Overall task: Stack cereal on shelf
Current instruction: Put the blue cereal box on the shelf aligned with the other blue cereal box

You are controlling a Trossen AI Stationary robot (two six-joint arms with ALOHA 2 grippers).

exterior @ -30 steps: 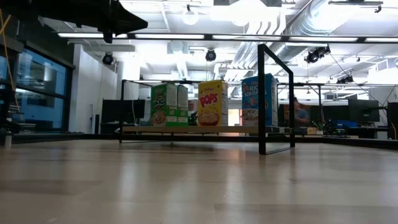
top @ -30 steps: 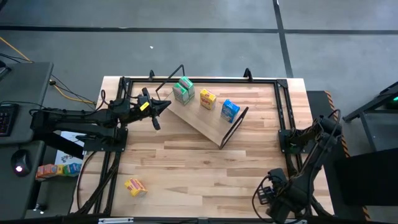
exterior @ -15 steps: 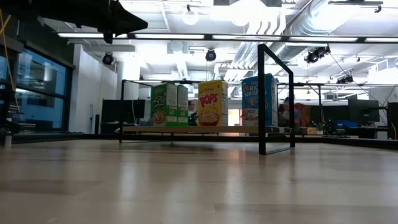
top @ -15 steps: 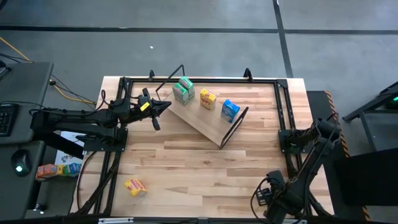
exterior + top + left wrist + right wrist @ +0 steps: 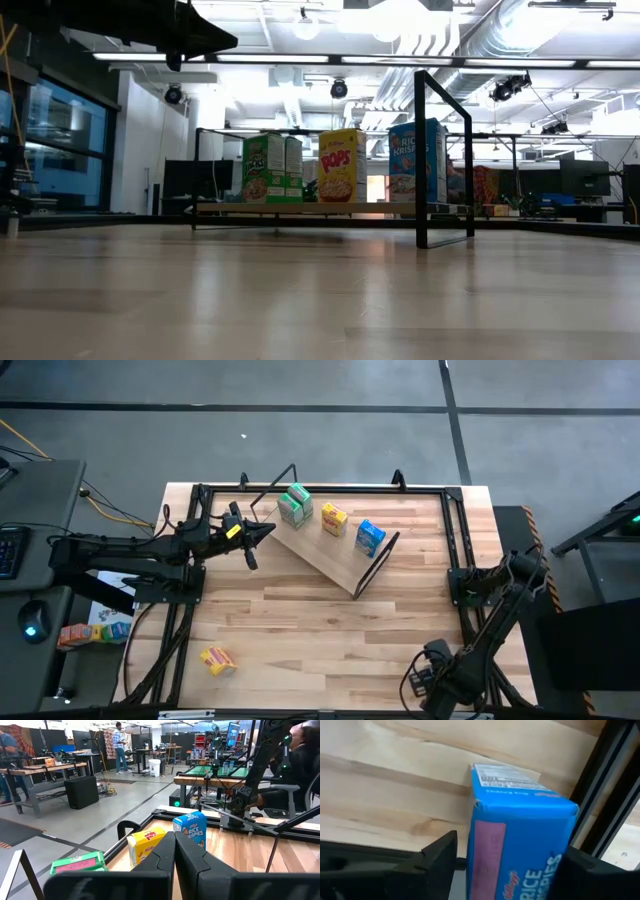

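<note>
The shelf (image 5: 330,555), a tilted wood board on black wire legs, stands at the table's far middle. On it stand green cereal (image 5: 293,505), a yellow box (image 5: 334,519) and a blue box (image 5: 370,537). Another yellow box (image 5: 217,659) lies flat near the table's near left corner. My right gripper (image 5: 440,685) points down at the near right corner, open. Its fingers stand on either side of a blue cereal box (image 5: 520,840) resting on the table. My left gripper (image 5: 262,532) is shut and level beside the shelf's left end.
A black frame rail (image 5: 615,795) runs close beside the blue box under my right gripper. Black rails (image 5: 455,540) edge the table. Bare wood lies between the shelf and the near edge. People (image 5: 119,745) move about in the room beyond the table.
My right gripper has come down toward the blue box at the near right corner, still pointing down. The left arm and the boxes on the shelf have kept still.
</note>
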